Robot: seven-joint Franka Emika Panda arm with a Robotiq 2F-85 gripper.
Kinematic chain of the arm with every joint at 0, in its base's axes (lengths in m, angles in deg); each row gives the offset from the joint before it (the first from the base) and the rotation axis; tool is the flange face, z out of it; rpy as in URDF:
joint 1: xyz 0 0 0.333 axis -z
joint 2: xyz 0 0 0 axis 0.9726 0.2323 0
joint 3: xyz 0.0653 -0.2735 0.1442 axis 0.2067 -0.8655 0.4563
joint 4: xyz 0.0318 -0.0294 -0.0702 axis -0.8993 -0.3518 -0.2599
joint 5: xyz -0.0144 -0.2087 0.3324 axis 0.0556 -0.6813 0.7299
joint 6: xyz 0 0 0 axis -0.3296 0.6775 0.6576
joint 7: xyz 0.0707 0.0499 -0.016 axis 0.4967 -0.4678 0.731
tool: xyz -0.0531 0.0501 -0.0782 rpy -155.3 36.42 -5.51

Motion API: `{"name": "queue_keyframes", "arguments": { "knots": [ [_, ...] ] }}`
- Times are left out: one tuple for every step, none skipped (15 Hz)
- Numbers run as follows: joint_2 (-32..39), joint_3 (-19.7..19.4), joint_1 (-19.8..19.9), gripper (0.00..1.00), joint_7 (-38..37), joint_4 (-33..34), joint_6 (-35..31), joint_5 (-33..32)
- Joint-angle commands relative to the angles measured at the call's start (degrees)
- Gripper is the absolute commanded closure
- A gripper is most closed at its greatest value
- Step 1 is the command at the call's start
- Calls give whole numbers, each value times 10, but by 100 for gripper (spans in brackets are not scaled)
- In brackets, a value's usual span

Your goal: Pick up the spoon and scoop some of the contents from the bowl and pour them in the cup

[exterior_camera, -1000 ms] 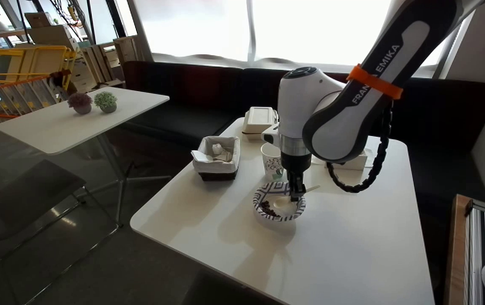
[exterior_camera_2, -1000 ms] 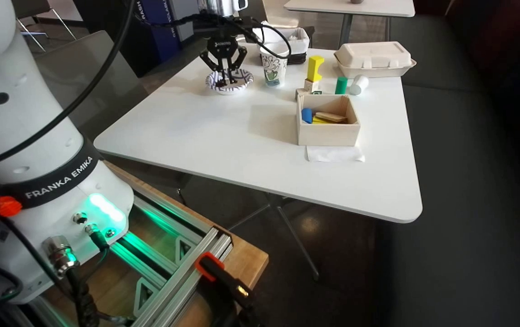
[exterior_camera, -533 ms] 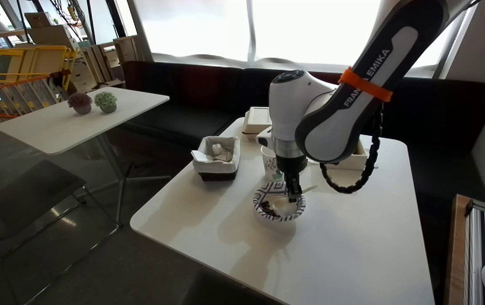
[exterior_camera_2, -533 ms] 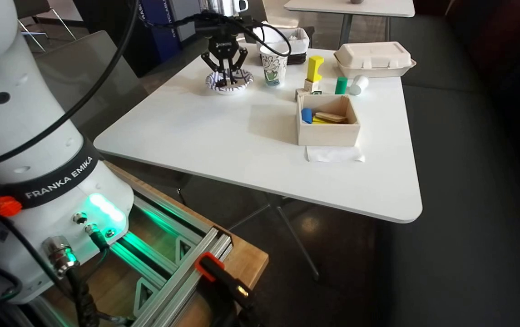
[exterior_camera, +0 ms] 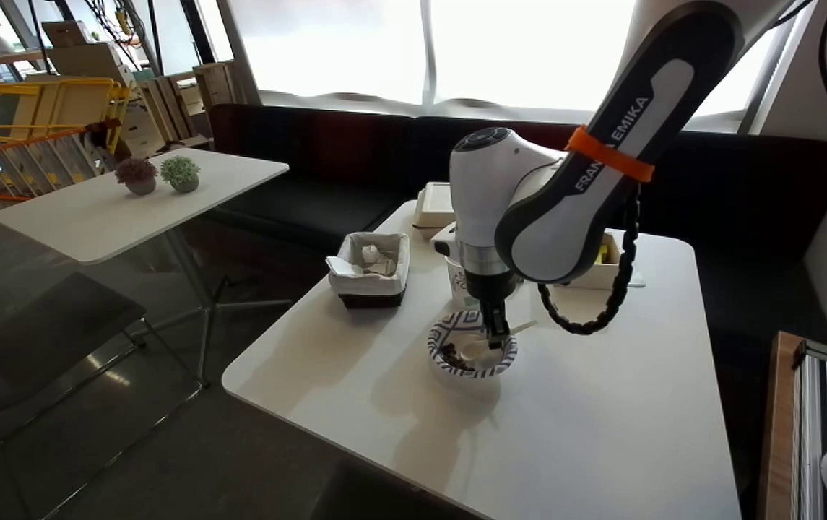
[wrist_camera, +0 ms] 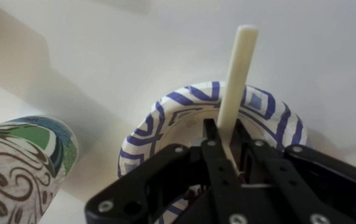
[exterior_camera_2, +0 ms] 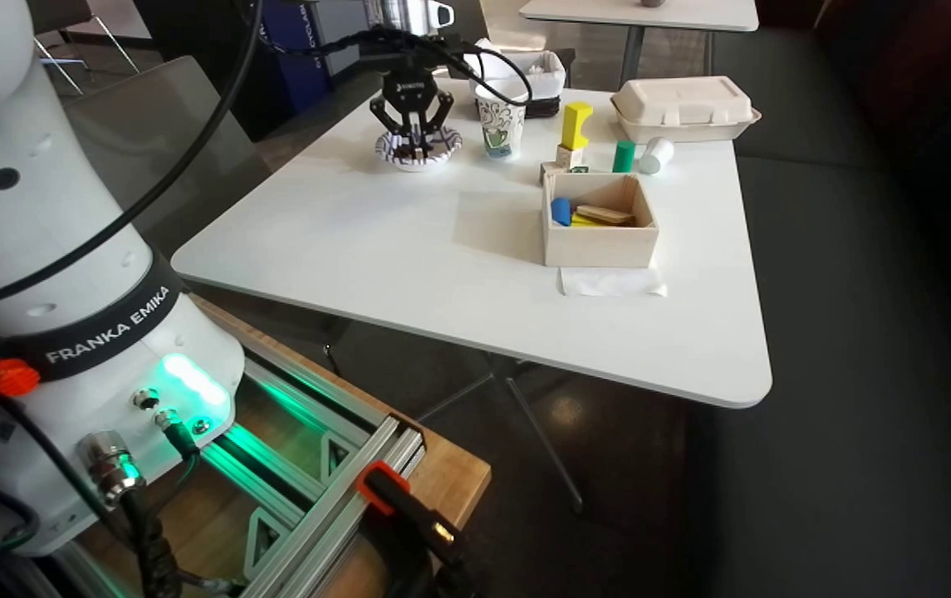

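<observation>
The bowl (exterior_camera: 449, 328) has a blue-and-white patterned rim and stands on the table; it also shows in the wrist view (wrist_camera: 181, 99). Dark brown small pieces, the contents (exterior_camera: 451, 355), lie at one side inside it. The pale spoon (wrist_camera: 238, 62) rests in the bowl with its handle sticking out over the rim. My gripper (wrist_camera: 224, 127) is over the bowl, its fingers shut on the spoon's handle; it also shows in an exterior view (exterior_camera_2: 419, 154). The cup (exterior_camera_2: 502, 124) is a white paper cup with brown and green print, upright beside the bowl; it also shows in the wrist view (wrist_camera: 19, 174).
A lined basket (exterior_camera: 370, 267) stands behind the cup. A wooden box (exterior_camera_2: 600, 241) holds blocks, with a napkin (exterior_camera_2: 613, 282) in front. A yellow block (exterior_camera_2: 576, 124), a green cylinder (exterior_camera_2: 624, 156) and a white cylinder (exterior_camera_2: 657, 155) stand near a takeaway box (exterior_camera_2: 685, 108).
The gripper fingers have stayed shut on the spoon's handle. The arm has moved left in an exterior view, and the bowl and spoon have shifted slightly left there.
</observation>
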Motion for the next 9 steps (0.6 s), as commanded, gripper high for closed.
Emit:
{"name": "queue_keyframes", "arguments": {
  "knots": [
    [11, -3, -13, 96, -19, 17, 22, -16],
    [11, -2, -14, 96, -19, 18, 22, -15],
    [11, -1, -14, 96, -17, 19, 22, -14],
    [11, -1, -15, 96, -17, 19, 21, -14],
    [11, -1, -16, 96, -17, 19, 21, -15],
    [10, 0, -16, 96, -16, 19, 21, -13],
    [9, 1, -16, 96, -15, 18, 20, -13],
    [8, 1, -16, 96, -14, 17, 19, -13],
    [7, 1, -17, 96, -15, 17, 19, -14]
  ]
}}
